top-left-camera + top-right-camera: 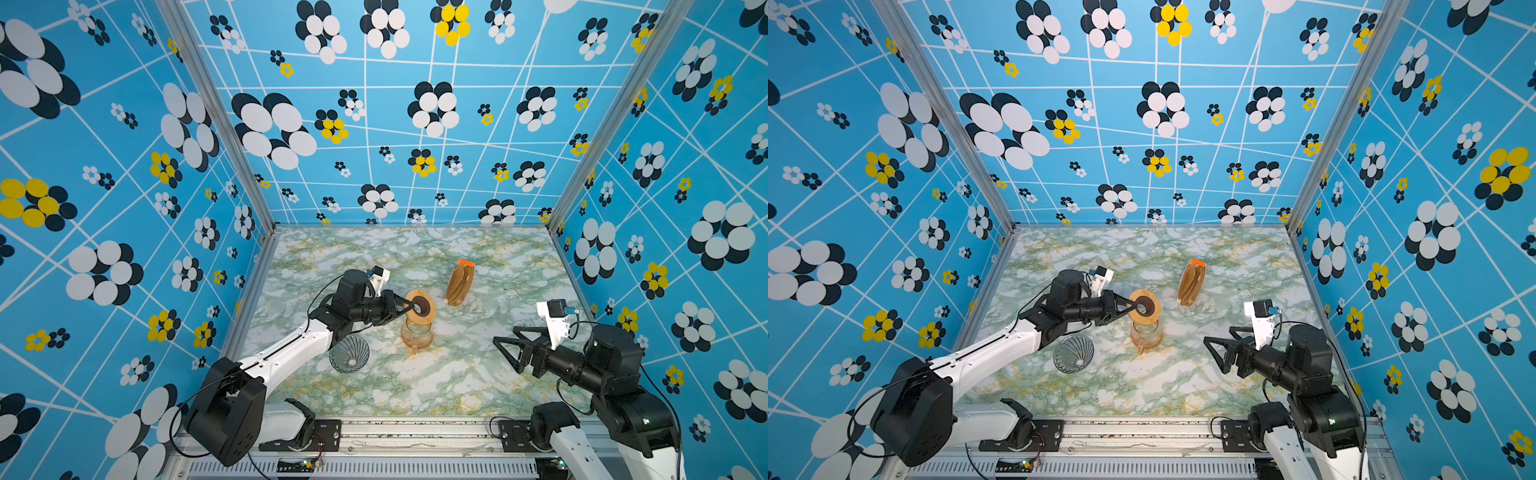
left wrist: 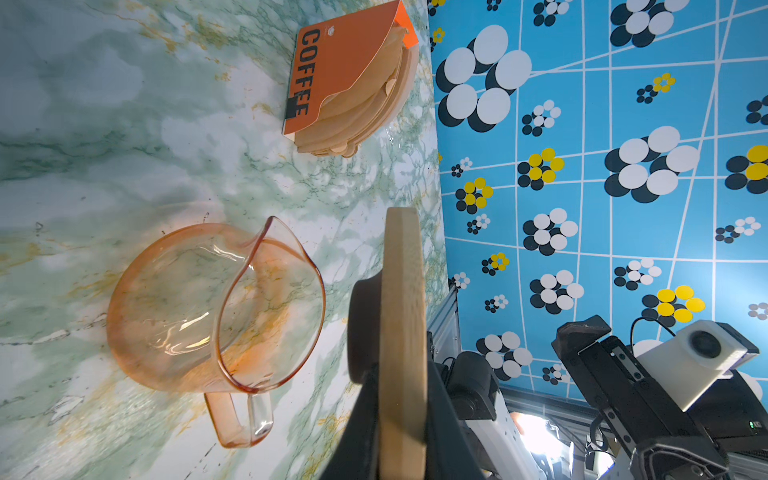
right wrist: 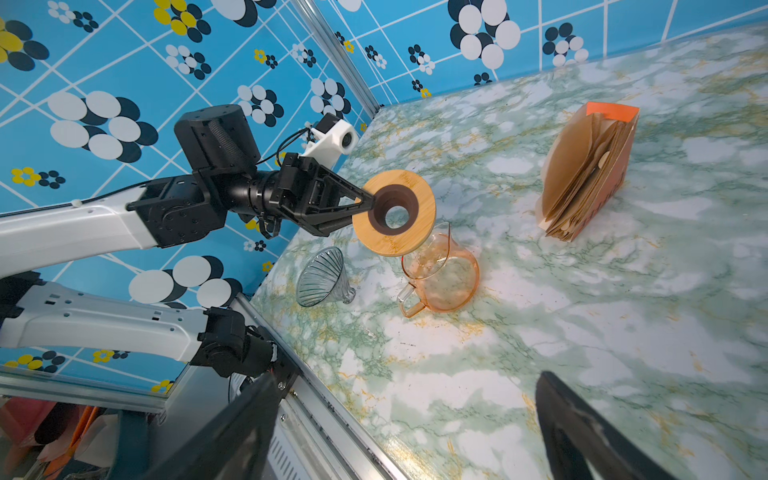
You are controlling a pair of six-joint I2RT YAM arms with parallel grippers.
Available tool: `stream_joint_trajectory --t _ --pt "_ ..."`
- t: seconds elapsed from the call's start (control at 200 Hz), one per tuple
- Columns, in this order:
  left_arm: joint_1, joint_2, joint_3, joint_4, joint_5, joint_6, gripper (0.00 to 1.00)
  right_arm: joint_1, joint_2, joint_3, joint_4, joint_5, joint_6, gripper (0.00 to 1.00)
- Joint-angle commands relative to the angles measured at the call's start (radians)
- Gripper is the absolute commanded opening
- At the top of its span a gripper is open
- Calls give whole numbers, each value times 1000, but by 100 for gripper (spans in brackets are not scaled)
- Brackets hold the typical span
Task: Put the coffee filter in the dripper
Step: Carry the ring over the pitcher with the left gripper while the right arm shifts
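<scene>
Dripper (image 1: 349, 354) upright, eight o'clock from the carafe (image 1: 417, 336), in the left half of the table (image 1: 436, 386). Left gripper (image 1: 409, 308) pinches the wooden ring (image 1: 428, 318) above the carafe; right gripper (image 1: 505, 355) gapes wide at three o'clock, open marble between.

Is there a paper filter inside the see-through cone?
No, the dripper stands upright with nothing inside, only its bare ribs showing.

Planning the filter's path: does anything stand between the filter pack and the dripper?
Yes: the carafe, and the ring the left gripper holds above it, sit between the filter pack and the dripper.
</scene>
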Motion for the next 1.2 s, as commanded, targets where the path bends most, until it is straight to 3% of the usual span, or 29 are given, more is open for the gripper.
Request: stream_joint_trajectory --t 0.0,0.34,1.195 --pt "-4 27 -6 38 55 23 16 7 -12 -13 5 6 1 98" --pt "11 80 31 -56 92 116 16 8 -10 -15 6 6 1 98" --pt "54 183 44 -7 161 126 16 7 -7 -17 6 5 3 97"
